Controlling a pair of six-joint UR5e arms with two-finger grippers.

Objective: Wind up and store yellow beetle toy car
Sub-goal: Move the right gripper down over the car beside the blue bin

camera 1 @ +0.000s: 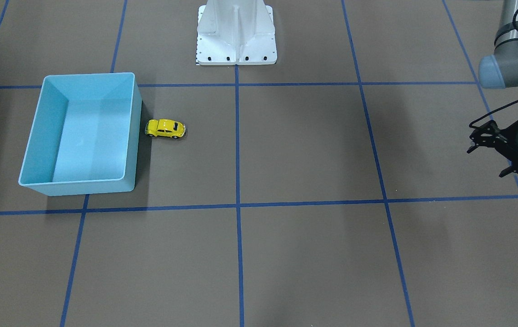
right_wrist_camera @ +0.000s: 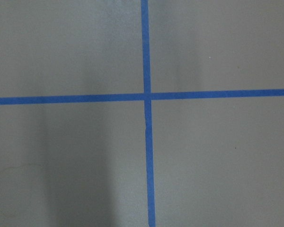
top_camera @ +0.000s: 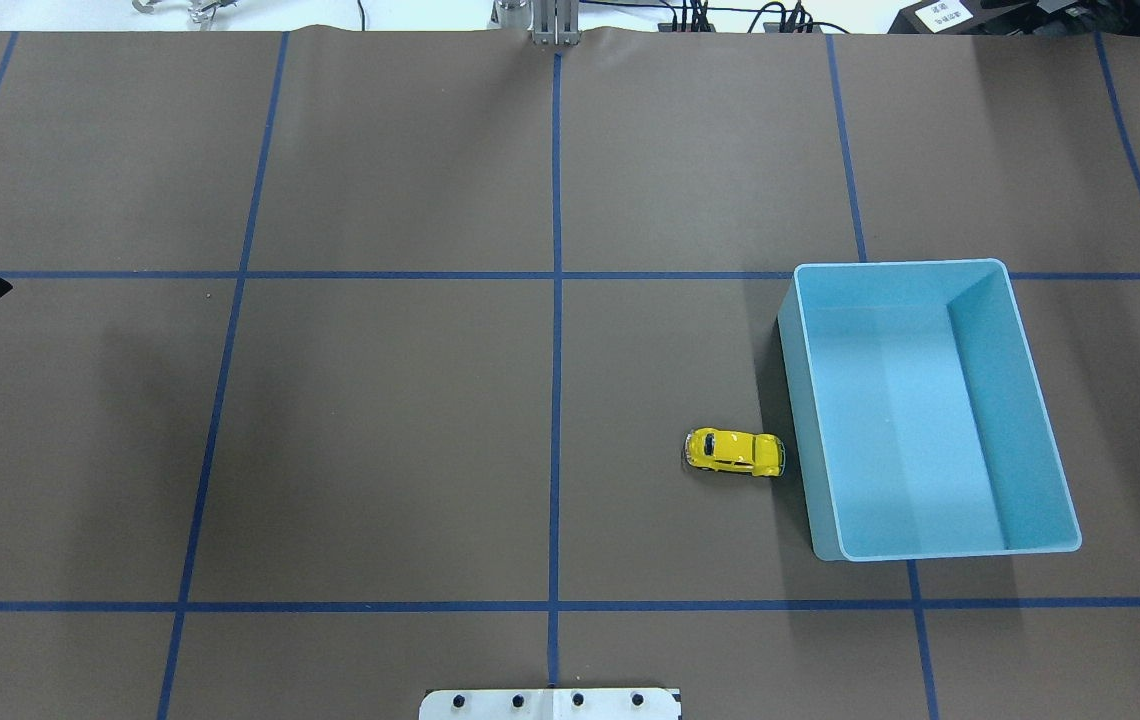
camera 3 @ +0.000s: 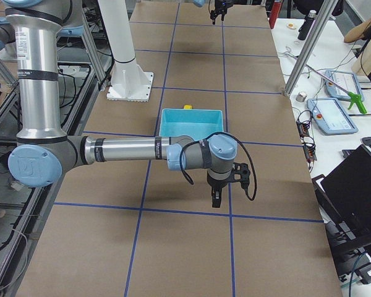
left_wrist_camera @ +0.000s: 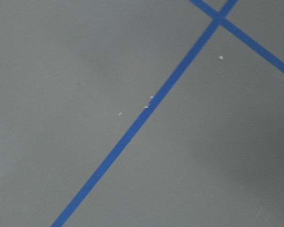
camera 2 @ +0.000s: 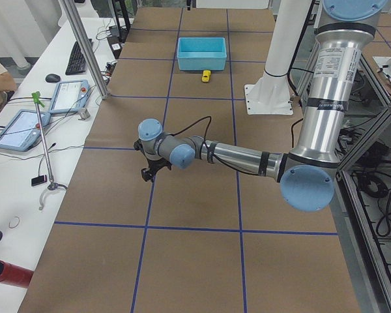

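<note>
Looking down from overhead, I see the car (top_camera: 733,452) on its wheels on the tabletop (top_camera: 380,430), one end right up against the outer wall of the bin (top_camera: 900,265); I cannot tell whether they touch. The front-facing view shows the same pair from the other side. It also gives me my best look at the left end effector (camera 1: 486,162): fingers spread wide, nothing between them, hanging above the tabletop well apart from the car. Overhead, that end effector is cut off at the frame edge. The right end effector (camera 3: 215,198) shows clearly only in the right side view, pointing down over the tabletop on the near side of the bin, and I cannot tell whether it is spread or closed. In that view the bin hides all but a yellow sliver of the car, while the left side view shows it whole but tiny. Both wrist cameras give me only blue tape lines (left_wrist_camera: 142,118) on brown tabletop.
</note>
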